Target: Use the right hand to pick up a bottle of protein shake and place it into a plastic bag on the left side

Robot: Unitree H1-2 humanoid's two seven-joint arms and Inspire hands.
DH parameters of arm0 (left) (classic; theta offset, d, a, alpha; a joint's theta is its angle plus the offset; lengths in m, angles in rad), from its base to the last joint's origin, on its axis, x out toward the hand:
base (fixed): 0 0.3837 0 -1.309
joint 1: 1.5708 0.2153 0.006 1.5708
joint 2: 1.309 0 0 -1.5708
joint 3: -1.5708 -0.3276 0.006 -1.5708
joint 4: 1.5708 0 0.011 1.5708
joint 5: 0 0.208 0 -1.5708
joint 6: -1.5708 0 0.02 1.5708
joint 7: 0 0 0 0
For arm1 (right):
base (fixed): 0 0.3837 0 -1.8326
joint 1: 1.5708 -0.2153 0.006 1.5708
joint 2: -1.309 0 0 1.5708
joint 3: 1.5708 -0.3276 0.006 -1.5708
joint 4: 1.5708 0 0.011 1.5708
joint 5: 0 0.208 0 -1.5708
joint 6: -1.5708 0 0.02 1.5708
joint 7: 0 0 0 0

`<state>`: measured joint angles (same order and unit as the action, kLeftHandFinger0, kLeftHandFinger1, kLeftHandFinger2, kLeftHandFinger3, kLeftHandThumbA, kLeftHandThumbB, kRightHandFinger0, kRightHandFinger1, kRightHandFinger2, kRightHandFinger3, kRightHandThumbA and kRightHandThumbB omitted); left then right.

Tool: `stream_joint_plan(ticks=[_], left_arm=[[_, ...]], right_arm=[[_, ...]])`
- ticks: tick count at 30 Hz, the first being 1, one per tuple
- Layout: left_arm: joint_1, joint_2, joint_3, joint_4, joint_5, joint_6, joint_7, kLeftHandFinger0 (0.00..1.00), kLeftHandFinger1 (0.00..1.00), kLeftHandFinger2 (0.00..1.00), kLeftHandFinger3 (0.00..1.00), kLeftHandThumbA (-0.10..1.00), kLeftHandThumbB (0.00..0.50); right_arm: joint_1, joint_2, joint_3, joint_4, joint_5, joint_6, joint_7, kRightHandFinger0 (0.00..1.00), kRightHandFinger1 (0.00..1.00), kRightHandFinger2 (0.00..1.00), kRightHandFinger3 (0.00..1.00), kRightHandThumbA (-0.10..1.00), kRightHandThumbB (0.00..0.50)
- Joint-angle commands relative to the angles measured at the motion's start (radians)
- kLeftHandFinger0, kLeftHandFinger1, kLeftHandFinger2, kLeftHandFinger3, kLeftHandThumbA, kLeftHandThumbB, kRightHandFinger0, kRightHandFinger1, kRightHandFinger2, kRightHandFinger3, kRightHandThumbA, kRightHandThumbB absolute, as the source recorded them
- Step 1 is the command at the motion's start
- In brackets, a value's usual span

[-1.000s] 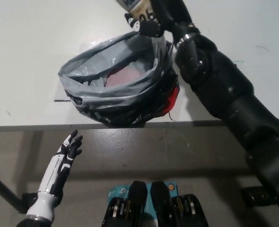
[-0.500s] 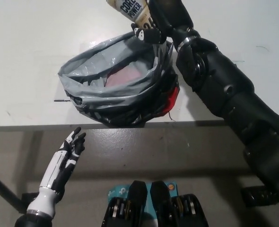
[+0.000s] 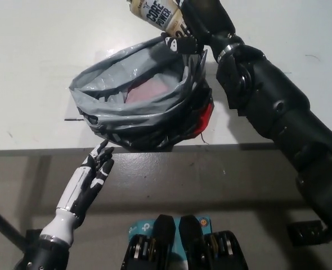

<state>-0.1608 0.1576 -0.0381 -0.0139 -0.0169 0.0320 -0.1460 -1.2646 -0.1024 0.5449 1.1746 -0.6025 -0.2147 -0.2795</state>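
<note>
My black right hand [image 3: 189, 27] is shut on a cream protein shake bottle [image 3: 157, 12] labelled CORE POWER, held tilted above the far rim of the bag at the top of the head view. The grey plastic bag [image 3: 140, 101] sits open on the white table [image 3: 31, 67] near its front edge, with something red inside it. My white left hand [image 3: 95, 171] is open, raised just below the table's front edge, close under the bag's lower left side.
A red object [image 3: 206, 118] pokes out at the bag's right side. The table's front edge [image 3: 42, 151] runs across the middle of the view, with grey floor below. My right forearm [image 3: 278, 112] crosses the table's right part.
The bottle has come further down into view above the bag. My left hand has risen up and to the right, toward the table edge under the bag.
</note>
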Motion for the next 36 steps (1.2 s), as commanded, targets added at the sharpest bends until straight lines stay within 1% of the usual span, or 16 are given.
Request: stream_joint_plan(ticks=[1,3,4,7,10,18,21,26,28,29,30,32,33,34,35,36], left_arm=[[-0.048,0.021,-0.014,-0.022,0.009,0.018,-0.026,1.00,1.00,1.00,1.00,0.83,0.037],[-0.054,0.022,-0.020,-0.022,0.013,0.021,-0.028,1.00,1.00,1.00,1.00,0.84,0.043],[-0.054,0.023,-0.022,-0.023,0.014,0.023,-0.030,1.00,1.00,1.00,1.00,0.84,0.058],[-0.052,0.030,-0.031,-0.027,0.019,0.028,-0.040,1.00,1.00,1.00,1.00,0.84,0.067],[-0.056,0.031,-0.037,-0.027,0.024,0.029,-0.042,1.00,1.00,1.00,1.00,0.82,0.051],[-0.072,0.037,-0.046,-0.018,0.029,0.040,-0.042,1.00,1.00,1.00,1.00,0.78,0.037],[-0.071,0.039,-0.050,-0.016,0.029,0.032,-0.047,1.00,1.00,1.00,1.00,0.78,0.017],[-0.069,0.044,-0.055,-0.021,0.036,0.035,-0.050,1.00,1.00,1.00,1.00,0.80,0.020],[-0.071,0.044,-0.053,-0.017,0.028,0.034,-0.052,1.00,1.00,1.00,1.00,0.79,0.021],[-0.074,0.042,-0.050,-0.014,0.026,0.035,-0.049,1.00,1.00,1.00,1.00,0.78,0.028],[-0.074,0.042,-0.049,-0.014,0.025,0.034,-0.048,1.00,1.00,1.00,1.00,0.78,0.028],[-0.075,0.042,-0.049,-0.006,0.027,0.018,-0.047,1.00,1.00,1.00,1.00,0.78,0.036],[-0.076,0.041,-0.048,-0.004,0.026,0.019,-0.046,1.00,1.00,1.00,1.00,0.78,0.034],[-0.076,0.038,-0.047,-0.004,0.025,0.020,-0.043,1.00,1.00,1.00,1.00,0.78,0.038],[-0.075,0.038,-0.045,-0.005,0.025,0.021,-0.041,1.00,1.00,1.00,1.00,0.78,0.039],[-0.072,0.038,-0.043,-0.006,0.024,0.022,-0.039,1.00,1.00,1.00,1.00,0.78,0.040]], right_arm=[[-0.034,-0.050,-0.056,-0.108,0.076,-0.034,0.173,1.00,1.00,1.00,1.00,0.72,0.500],[-0.029,-0.061,-0.066,-0.137,0.084,-0.028,0.216,1.00,1.00,1.00,1.00,0.75,0.500],[-0.024,-0.067,-0.068,-0.155,0.084,-0.015,0.234,1.00,1.00,1.00,1.00,0.76,0.500],[0.002,-0.085,-0.080,-0.210,0.083,0.015,0.263,1.00,1.00,1.00,1.00,0.74,0.499],[0.026,-0.095,-0.102,-0.250,0.095,0.031,0.278,1.00,1.00,1.00,1.00,0.76,0.490],[0.044,-0.112,-0.155,-0.298,0.115,0.031,0.312,1.00,1.00,1.00,1.00,0.82,0.500],[0.050,-0.119,-0.170,-0.333,0.120,0.044,0.334,1.00,1.00,1.00,1.00,0.84,0.500],[0.055,-0.149,-0.211,-0.436,0.146,0.071,0.371,1.00,1.00,1.00,1.00,0.84,0.491],[0.048,-0.173,-0.251,-0.478,0.182,0.053,0.384,1.00,1.00,1.00,1.00,0.85,0.481],[0.043,-0.201,-0.300,-0.547,0.229,0.058,0.407,1.00,1.00,1.00,1.00,0.92,0.491],[0.043,-0.206,-0.310,-0.565,0.235,0.065,0.416,1.00,1.00,1.00,1.00,0.92,0.491],[0.063,-0.252,-0.394,-0.768,0.314,0.156,0.469,1.00,1.00,1.00,1.00,0.93,0.474],[0.069,-0.262,-0.414,-0.805,0.334,0.163,0.474,1.00,1.00,1.00,1.00,0.92,0.473],[0.081,-0.282,-0.446,-0.870,0.375,0.174,0.491,1.00,1.00,1.00,1.00,0.90,0.442],[0.099,-0.305,-0.478,-0.943,0.416,0.187,0.506,1.00,1.00,1.00,1.00,0.90,0.443],[0.131,-0.336,-0.518,-1.047,0.457,0.214,0.516,1.00,1.00,1.00,1.00,0.92,0.463]])
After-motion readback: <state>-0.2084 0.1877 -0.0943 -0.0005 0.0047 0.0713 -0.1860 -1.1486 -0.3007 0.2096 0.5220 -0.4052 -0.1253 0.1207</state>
